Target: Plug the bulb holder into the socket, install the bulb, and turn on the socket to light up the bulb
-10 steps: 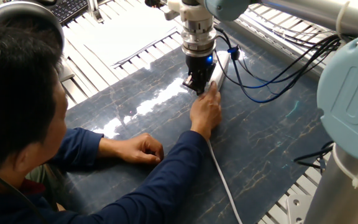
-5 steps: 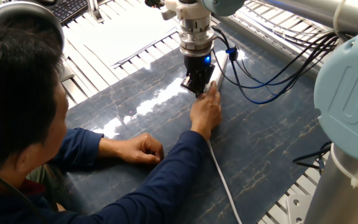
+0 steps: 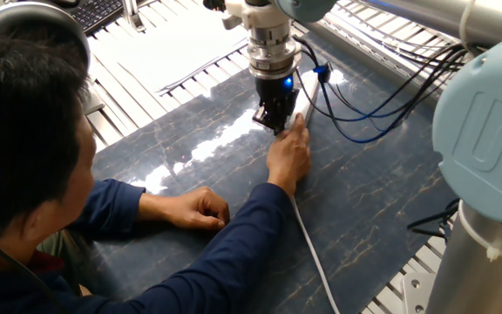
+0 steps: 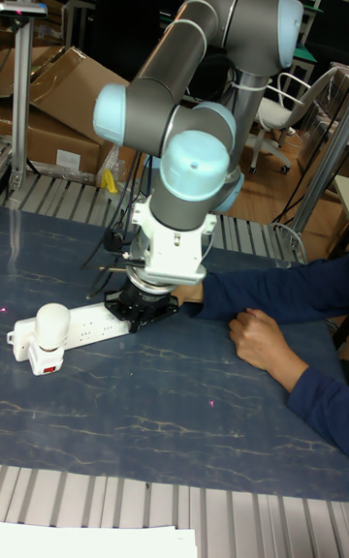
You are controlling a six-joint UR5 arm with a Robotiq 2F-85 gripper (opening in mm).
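The gripper (image 3: 277,122) is staying almost still over the socket (image 3: 308,98), beside the person's hand (image 3: 289,157). The arm's large grey-blue joint housing (image 3: 486,131) in the foreground is swinging leftward, now covering more of the table (image 3: 364,201) beside the socket.

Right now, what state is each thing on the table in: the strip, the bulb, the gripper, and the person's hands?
Socket: flat on the table, one end under the gripper.
Bulb: upright at the socket's other end, unlit.
Bulb holder: plugged into the socket, under the bulb.
Gripper: down on the socket; shut.
One hand: on the socket beside the gripper.
Other hand: loosely closed, resting on the table.
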